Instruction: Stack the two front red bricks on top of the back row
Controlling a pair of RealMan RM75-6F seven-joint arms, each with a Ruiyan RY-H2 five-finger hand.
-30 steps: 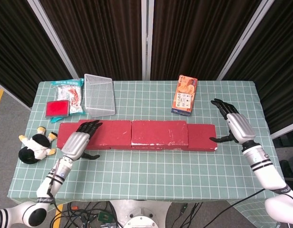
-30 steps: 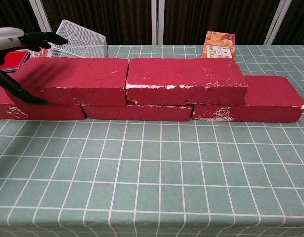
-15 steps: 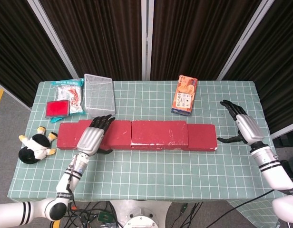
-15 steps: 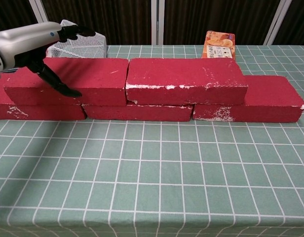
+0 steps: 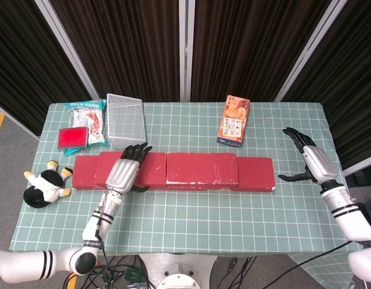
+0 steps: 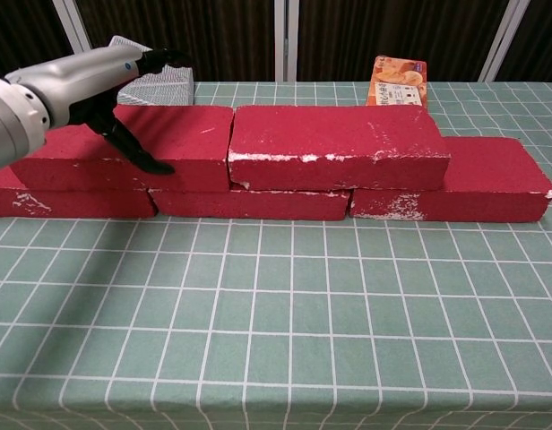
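Fingers (image 5: 137,149) of the left hand (image 5: 123,171) are hovering spread and flat above the left top brick (image 6: 182,134), thumb hanging near its front face, seemingly to seat it. The right hand (image 5: 312,159) is hovering open beside the row's right end, holding nothing. Both 2 top bricks, including the right one (image 6: 334,145), are resting on the back row (image 6: 491,184), staggered across its joints.

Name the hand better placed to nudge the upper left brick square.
Left. The left hand already hovers over the upper left brick, while the right hand hangs open off the row's far right end.
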